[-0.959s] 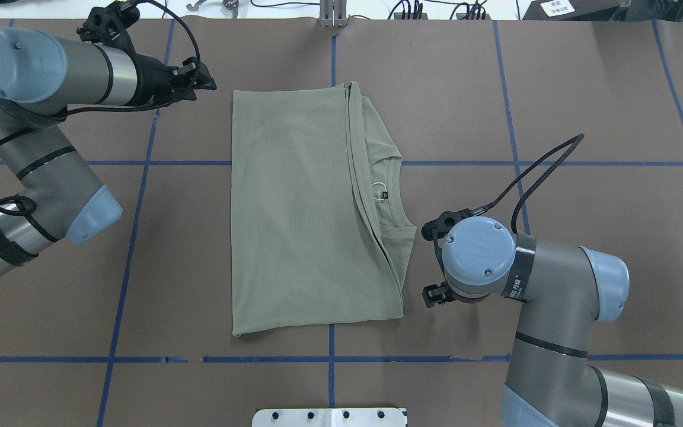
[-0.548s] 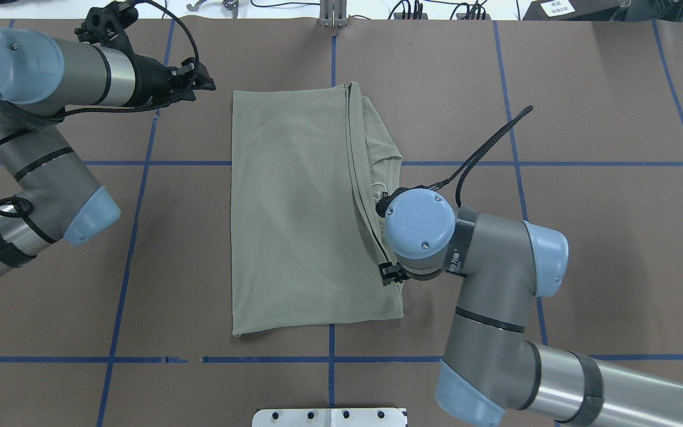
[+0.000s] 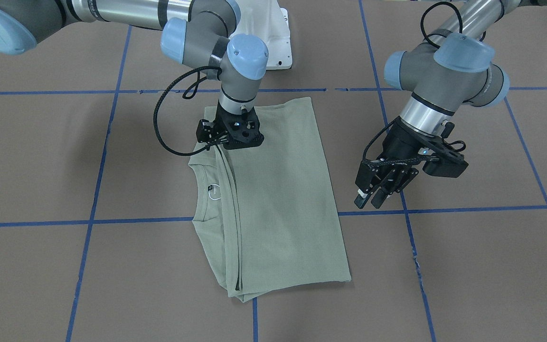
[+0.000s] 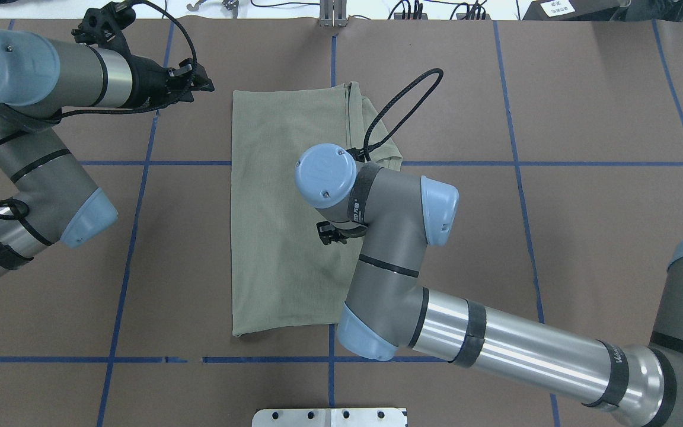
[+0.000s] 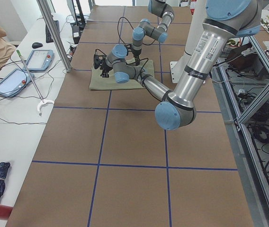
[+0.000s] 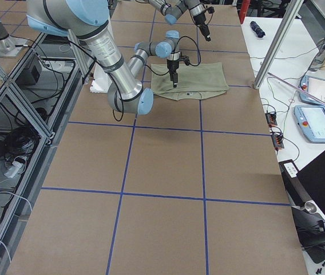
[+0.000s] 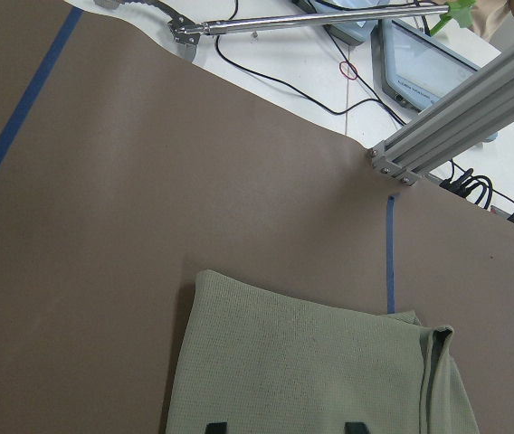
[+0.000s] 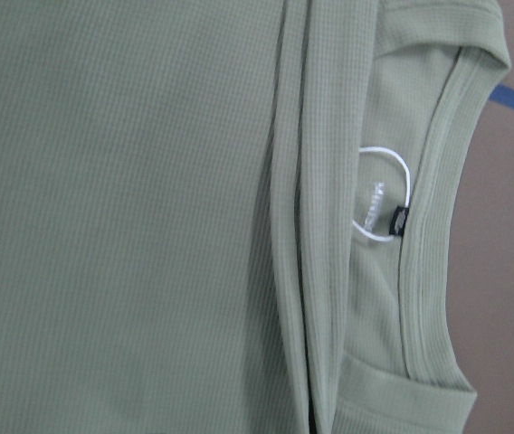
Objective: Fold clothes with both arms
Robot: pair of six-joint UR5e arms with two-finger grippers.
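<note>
A pale sage-green knit shirt (image 4: pixel 282 207) lies flat mid-tabletop, folded lengthwise. Its ribbed collar (image 3: pixel 198 202) and black neck label (image 3: pixel 210 188) show along one side. The right arm (image 4: pixel 389 255) reaches over it. The left arm (image 4: pixel 39 148) holds the left pincer (image 3: pixel 380 194) parted above bare tabletop, beside the shirt's far corner.

The shirt (image 3: pixel 278 199) is fine ribbed knit cloth, matt and soft. Its collar (image 8: pixel 429 226) shows a coarser rib. The label (image 8: pixel 400 219) is black woven cloth, and the loop (image 8: pixel 393 155) is smooth white cord.

The table cover (image 3: pixel 41 156) is a brown, matt, paper-like sheet, marked with thin blue tape (image 3: pixel 112 221).

On the right arm (image 4: pixel 495 350) the tube is bare metal with a satin gloss, and the housings are matt grey. The caps (image 4: pixel 325 175) are smooth light-blue plastic. The cable (image 3: pixel 162 123) has a black braided sheath. The left gripper (image 3: pixel 371 199) is matt black.
</note>
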